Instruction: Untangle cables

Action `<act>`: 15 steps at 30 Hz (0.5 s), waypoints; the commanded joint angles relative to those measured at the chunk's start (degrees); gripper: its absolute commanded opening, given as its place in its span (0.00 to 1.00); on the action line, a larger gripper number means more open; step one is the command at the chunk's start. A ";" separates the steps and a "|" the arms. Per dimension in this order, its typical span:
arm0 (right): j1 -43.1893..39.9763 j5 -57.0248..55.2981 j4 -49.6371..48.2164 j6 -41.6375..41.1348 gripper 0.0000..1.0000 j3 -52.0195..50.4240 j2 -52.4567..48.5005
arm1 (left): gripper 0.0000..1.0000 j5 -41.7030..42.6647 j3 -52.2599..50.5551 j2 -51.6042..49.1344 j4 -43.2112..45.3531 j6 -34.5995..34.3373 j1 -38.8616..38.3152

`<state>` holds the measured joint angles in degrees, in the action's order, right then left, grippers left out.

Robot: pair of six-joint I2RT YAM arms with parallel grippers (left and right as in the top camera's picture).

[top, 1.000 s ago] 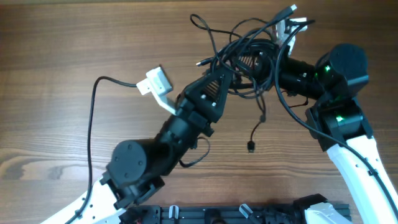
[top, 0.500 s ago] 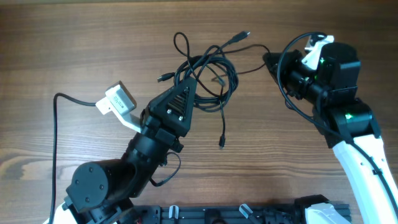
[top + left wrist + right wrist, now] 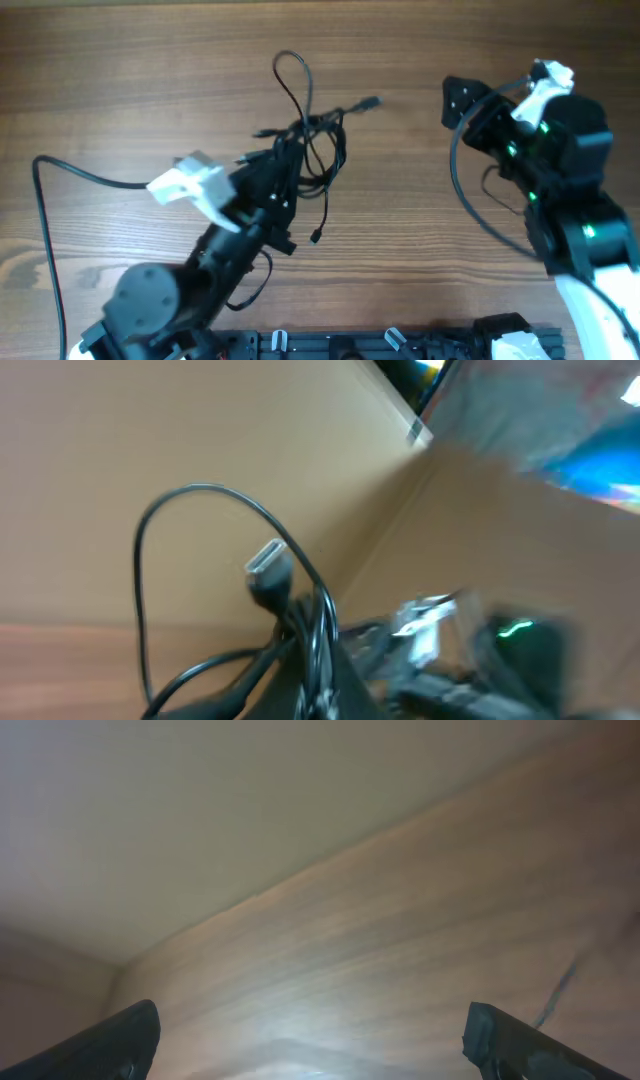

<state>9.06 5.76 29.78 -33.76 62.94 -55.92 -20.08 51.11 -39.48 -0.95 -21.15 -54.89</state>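
The cables (image 3: 312,140) are a tangle of thin black wires held above the wooden table (image 3: 120,70), with a loop reaching up and a plug tip pointing right. My left gripper (image 3: 283,166) is shut on the lower left side of the bundle. In the left wrist view the cables (image 3: 300,630) run into the left gripper (image 3: 322,695), and a plug tip (image 3: 266,564) sticks up above it. My right gripper (image 3: 457,100) hangs well to the right of the bundle, apart from it. In its own view the right gripper (image 3: 315,1050) is open, with only bare wood between the fingers (image 3: 112,1042).
A thicker black arm cable (image 3: 62,172) arcs over the table at the left, and another (image 3: 468,205) loops beside the right arm. A black rail (image 3: 380,345) runs along the front edge.
My right gripper has let go of the cables, opened and pulled away to the right. My left gripper has dragged the bundle left and toward the front.
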 commanded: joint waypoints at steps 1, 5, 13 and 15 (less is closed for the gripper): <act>-0.13 3.26 0.57 13.70 1.00 0.33 6.60 | 0.04 -0.61 0.66 0.11 -6.08 9.75 0.17; -0.13 11.10 5.64 21.75 1.00 0.33 12.50 | 0.04 -0.57 0.66 0.07 -18.75 12.15 0.17; -0.13 12.94 17.75 16.61 1.00 0.33 13.42 | 0.04 1.20 0.66 0.07 -31.41 11.78 0.15; -0.13 15.10 19.21 18.32 1.00 0.33 13.42 | 0.04 4.52 0.66 0.07 -31.91 13.77 0.15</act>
<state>9.06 17.17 47.88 -16.27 62.96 -42.89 -19.46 51.22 -39.83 -32.69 -10.52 -54.83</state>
